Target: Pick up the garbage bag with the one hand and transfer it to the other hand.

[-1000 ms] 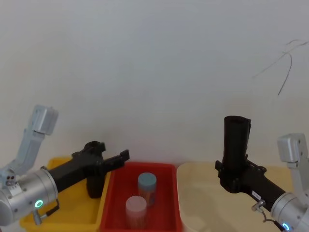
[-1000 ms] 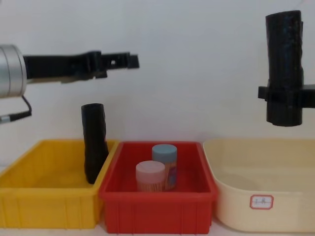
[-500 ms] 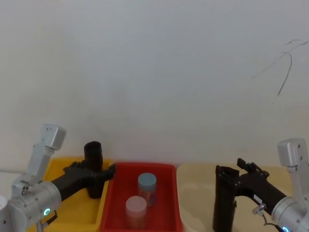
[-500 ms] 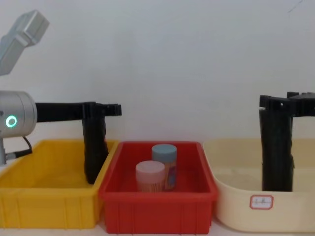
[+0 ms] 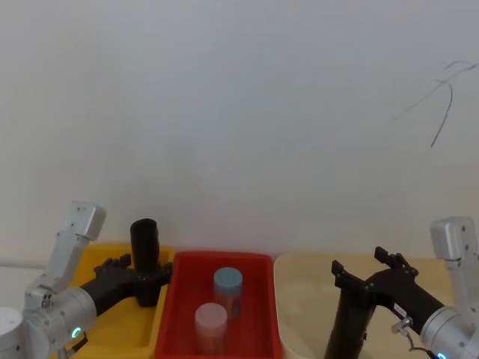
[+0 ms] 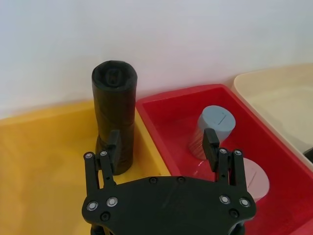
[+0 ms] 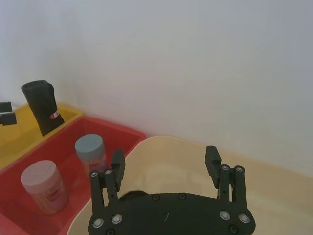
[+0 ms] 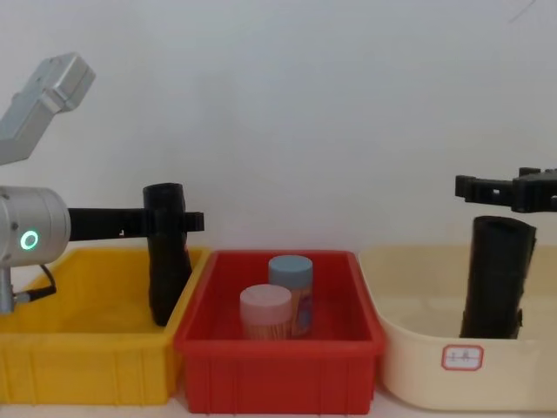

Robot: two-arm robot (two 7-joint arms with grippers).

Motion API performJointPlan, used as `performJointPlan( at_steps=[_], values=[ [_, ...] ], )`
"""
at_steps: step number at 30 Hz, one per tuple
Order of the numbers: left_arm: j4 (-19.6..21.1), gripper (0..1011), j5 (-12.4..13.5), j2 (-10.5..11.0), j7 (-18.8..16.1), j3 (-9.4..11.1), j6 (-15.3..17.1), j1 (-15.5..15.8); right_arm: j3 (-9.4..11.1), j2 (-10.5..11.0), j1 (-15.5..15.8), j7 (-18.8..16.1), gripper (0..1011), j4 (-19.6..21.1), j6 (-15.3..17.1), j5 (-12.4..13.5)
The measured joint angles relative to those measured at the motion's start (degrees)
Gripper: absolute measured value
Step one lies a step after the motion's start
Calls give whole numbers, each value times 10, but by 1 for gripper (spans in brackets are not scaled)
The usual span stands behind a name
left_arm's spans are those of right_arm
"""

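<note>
Standing upright in the cream plastic tub (image 8: 418,348) immediately right of the red plastic bin (image 8: 278,366), the garbage bag (image 8: 496,279), a stout black roll of wrinkled plastic, is free of any grip; the black long-fingered right gripper (image 7: 164,156) hovers directly above the roll's top, jaws spread wide and apart from it. Left of the red plastic bin, the black two-finger left gripper (image 6: 162,138) is level with the upper part of a slimmer black roll (image 6: 115,112) standing in the yellow plastic bin (image 8: 78,357), jaws wide, one fingertip just beside that roll. Inside the red plastic bin stand a blue-lidded jar (image 8: 290,270) and a pink-lidded jar (image 8: 265,305).
</note>
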State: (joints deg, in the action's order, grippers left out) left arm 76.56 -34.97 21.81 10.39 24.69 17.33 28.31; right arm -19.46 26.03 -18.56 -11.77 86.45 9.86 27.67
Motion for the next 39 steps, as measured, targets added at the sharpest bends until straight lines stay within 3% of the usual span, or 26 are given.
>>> performJointPlan(
  at_steps=[13,25,30,39],
  values=[
    [-11,1001,7,-3,-9,3,-1,3,0,1,-1,-5,1001,8,4,-1],
    [-15,1002,10,-5,-12,4,-2,4,-10,9,-12,-46,1001,59,30,7],
    [-15,1002,10,-5,-13,4,-2,4,-19,12,-17,-63,1001,81,45,13],
    [-16,1002,11,-5,-13,5,-2,4,-54,15,-38,-97,1001,105,93,23]
  ],
)
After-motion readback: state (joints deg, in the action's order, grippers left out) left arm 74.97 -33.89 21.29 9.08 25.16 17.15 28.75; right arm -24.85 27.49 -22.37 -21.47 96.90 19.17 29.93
